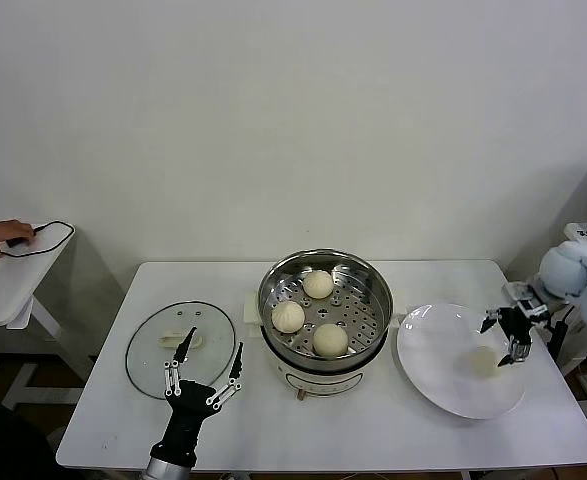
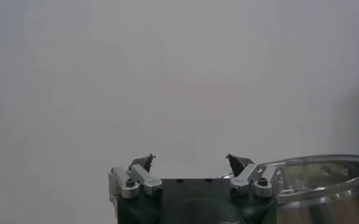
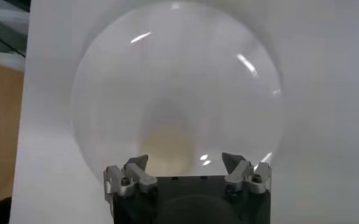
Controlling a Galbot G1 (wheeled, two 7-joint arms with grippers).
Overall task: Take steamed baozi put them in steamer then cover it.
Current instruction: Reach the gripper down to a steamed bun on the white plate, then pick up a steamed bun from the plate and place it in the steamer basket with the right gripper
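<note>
Baozi [image 1: 319, 284] are easy to count from the head view: three sit on the holey tray inside the steamer [image 1: 373, 290], and a fourth baozi [image 1: 484, 362] lies on the white plate [image 1: 433, 370], on the robot's right. The steamer stands in the middle of the white table [image 1: 103, 440]. The cover [image 1: 153, 365] lies flat on the table to the left of the steamer, just beside it.

The right gripper [image 1: 505, 340] hangs over the plate, right above the lone bun, with its fingers spread wide and nothing in them. The left gripper [image 1: 206, 372] is near the front edge of the table, by the cover, also spread wide and holding nothing.

The right wrist view looks down on the plate [image 3: 106, 79] with the right gripper [image 3: 186, 164] over a soft pale bun [image 3: 170, 149], blurry there. The left wrist view shows the left gripper [image 2: 190, 163] against the blank wall, with only the steamer's rim [image 2: 325, 164] at one side. Neither wrist view shows the three buns in the steamer.
</note>
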